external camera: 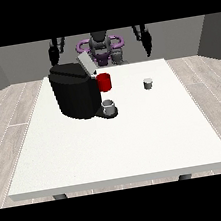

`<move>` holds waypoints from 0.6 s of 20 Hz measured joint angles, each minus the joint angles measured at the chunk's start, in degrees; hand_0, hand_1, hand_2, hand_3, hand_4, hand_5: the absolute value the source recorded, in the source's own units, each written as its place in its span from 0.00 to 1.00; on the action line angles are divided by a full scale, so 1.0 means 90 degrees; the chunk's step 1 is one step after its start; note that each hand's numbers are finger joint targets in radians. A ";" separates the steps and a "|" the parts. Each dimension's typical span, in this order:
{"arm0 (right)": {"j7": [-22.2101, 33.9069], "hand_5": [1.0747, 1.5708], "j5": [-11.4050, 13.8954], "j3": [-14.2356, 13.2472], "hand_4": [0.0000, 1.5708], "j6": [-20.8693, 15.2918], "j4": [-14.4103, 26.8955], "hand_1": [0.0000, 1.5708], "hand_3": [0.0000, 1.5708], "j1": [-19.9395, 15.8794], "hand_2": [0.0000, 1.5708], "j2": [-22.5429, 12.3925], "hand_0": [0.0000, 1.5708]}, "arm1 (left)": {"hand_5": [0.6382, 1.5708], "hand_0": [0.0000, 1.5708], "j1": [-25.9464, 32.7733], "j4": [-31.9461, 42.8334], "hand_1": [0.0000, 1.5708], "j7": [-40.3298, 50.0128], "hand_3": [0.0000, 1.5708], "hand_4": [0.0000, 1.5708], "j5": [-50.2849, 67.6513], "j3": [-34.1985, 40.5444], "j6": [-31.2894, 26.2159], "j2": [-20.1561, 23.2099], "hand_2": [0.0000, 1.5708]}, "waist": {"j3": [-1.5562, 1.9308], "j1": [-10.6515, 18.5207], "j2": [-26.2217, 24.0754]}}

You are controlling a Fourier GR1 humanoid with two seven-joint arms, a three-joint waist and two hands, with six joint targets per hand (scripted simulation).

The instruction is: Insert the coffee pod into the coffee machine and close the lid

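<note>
The big white tabletop (113, 147) fills the middle of the view, with the robot (100, 46) small at its far edge. On the tabletop, toward the view's left, stands the black coffee machine (74, 95), bulky and dark, and its grey lid (86, 64) is tipped up and open, slanting toward the robot. A red part (105, 82) sticks out on the machine's side that faces the view's right, and right below it a small grey cup (109, 106) sits on the machine's black base.

Over to the view's right, well apart from the machine, there's the coffee pod (148, 83), a little grey cylinder standing upright on the bare tabletop, nothing touching it.

Both arms are up behind the far edge. The hand at the view's left (53, 53) hangs above and behind the machine; the hand at the view's right (147, 46) hangs behind the pod's side. Each is a dark shape holding nothing, but whether their fingers are spread or curled, I can't tell.
</note>
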 measured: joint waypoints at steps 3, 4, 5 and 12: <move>0.0061 1.00 -0.0107 -0.0027 0.08 0.0153 0.0068 0.00 0.00 -0.0025 0.00 -0.0032 0.00 | 1.00 0.00 0.0017 0.0049 0.00 -0.0272 0.00 0.14 -0.0009 0.0042 -0.0146 0.0085 0.00 | -0.0039 -0.0030 -0.0033; 0.0090 1.00 -0.0143 -0.0023 0.08 0.0234 0.0068 0.00 0.00 -0.0001 0.00 -0.0061 0.00 | 1.00 0.00 0.0005 0.0062 0.00 -0.0390 0.00 0.14 0.0017 0.0076 -0.0224 0.0128 0.00 | -0.0046 -0.0057 -0.0052; 0.0072 1.00 -0.0076 0.0069 0.08 0.0220 0.0061 0.00 0.00 0.0065 0.00 -0.0007 0.00 | 1.00 0.00 -0.0015 0.0070 0.00 -0.0491 0.00 0.14 0.0075 0.0142 -0.0352 0.0226 0.00 | -0.0053 -0.0073 -0.0078; -0.0638 1.00 -0.0066 -0.0055 0.14 -0.0403 -0.0019 0.00 0.00 0.0048 0.00 0.0382 0.00 | 1.00 0.00 -0.0407 0.0337 0.00 -0.0799 0.00 0.00 -0.0115 0.0543 -0.0845 0.1140 0.00 | -0.0067 -0.0371 0.0081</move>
